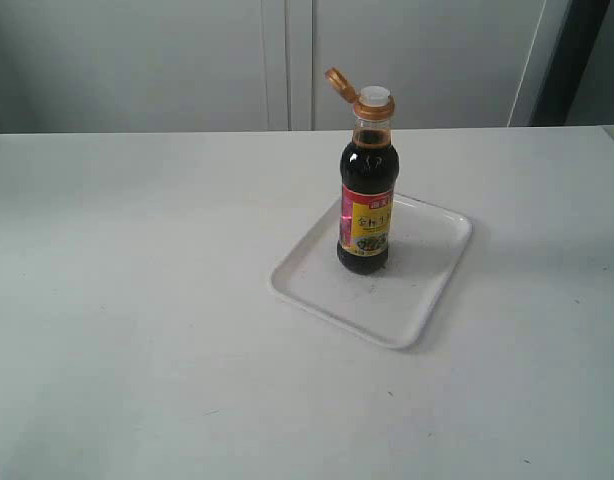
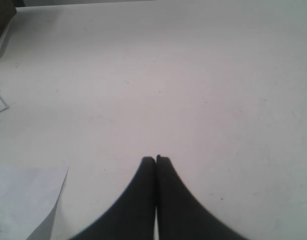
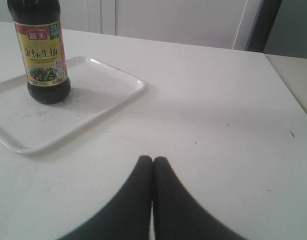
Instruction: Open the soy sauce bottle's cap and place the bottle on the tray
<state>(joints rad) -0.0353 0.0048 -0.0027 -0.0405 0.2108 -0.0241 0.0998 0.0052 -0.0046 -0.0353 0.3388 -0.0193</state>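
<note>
On the white tabletop, the small dark-filled glass soy sauce bottle stands upright on the flat white plastic tray, its golden flip-top cap open, at about eleven o'clock from the nearer right gripper, which like the left gripper is closed and empty.

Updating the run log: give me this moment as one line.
soy sauce bottle: upright on tray | cap: flipped open | left gripper: shut, empty | right gripper: shut, empty, off the tray

My left gripper has its two dark fingers pressed together, tips meeting, holding nothing, and it hangs just above the worktop. My right gripper is the same: fingers closed against each other, empty. Neither arm shows in the exterior view.
</note>
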